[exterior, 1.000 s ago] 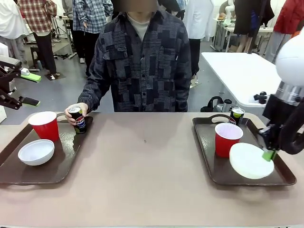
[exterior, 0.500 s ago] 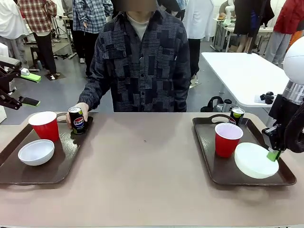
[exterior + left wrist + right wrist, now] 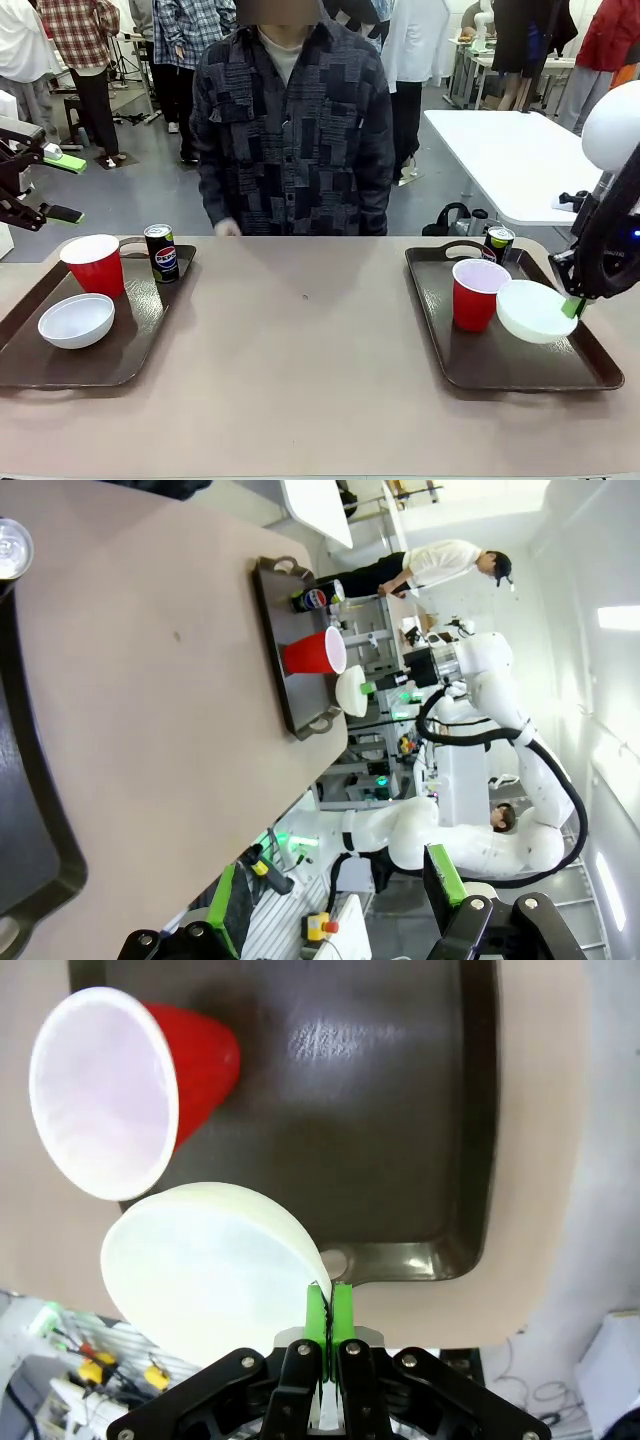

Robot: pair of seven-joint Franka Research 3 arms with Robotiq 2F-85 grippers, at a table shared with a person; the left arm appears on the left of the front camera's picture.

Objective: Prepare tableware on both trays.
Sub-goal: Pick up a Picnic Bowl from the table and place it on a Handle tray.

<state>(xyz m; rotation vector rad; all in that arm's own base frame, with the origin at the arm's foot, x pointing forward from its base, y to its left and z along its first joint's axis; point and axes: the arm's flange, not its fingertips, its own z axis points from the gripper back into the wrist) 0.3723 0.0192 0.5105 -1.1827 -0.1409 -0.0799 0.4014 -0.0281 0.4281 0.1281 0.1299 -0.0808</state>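
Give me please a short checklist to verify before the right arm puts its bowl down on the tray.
1. Grip on bowl: right end effector pinches the rim of the white bowl, pads closed on it. Ok.
2. Bowl over right tray: it hangs tilted above the tray floor. Ok.
3. Free space: bare floor in front of the red cup. Ok.
4. Clearance to cup: bowl edge looks very near it in the front view; contact cannot tell.
5. Soda can stands at the far rim, away. Ok.
6. Person's hand is off the table. Ok.

Probably a robotics lab: white tables (image 3: 510, 160), people standing behind.
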